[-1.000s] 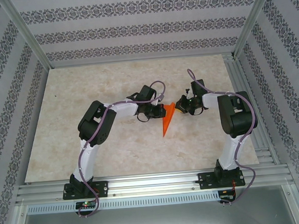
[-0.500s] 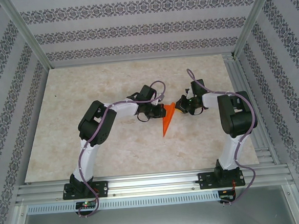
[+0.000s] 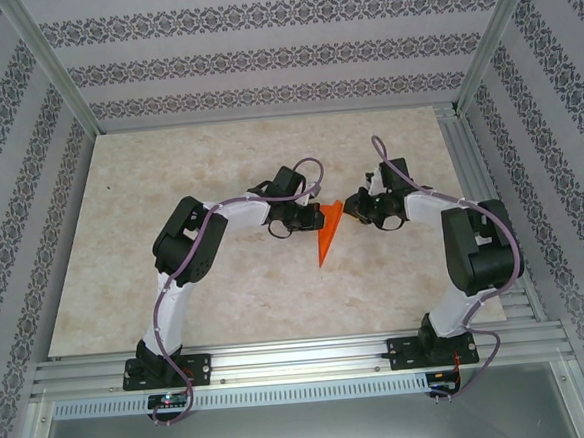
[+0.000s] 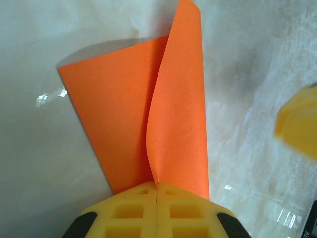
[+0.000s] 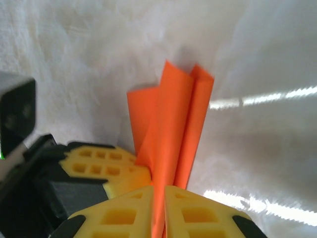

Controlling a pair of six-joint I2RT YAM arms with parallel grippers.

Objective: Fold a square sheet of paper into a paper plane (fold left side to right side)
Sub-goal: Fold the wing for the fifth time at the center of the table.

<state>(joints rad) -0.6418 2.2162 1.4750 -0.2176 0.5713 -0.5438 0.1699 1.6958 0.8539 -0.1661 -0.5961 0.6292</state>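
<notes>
I am seeing the right arm's elbow (image 3: pixel 480 251) swinging outward toward four o'clock, while the right hand (image 3: pixel 360 210) is open and lifting away from the wide end of the narrow, pointed piece of bright orange paper (image 3: pixel 324 237). The left hand (image 3: pixel 299 219) is pinching a raised flap of that end from nine o'clock. The paper is not shifting: it is lying mid-way across the pale marbled bench (image 3: pixel 169 177), tip toward six o'clock. I am judging the left-to-right fold is not yet laid flat.
</notes>
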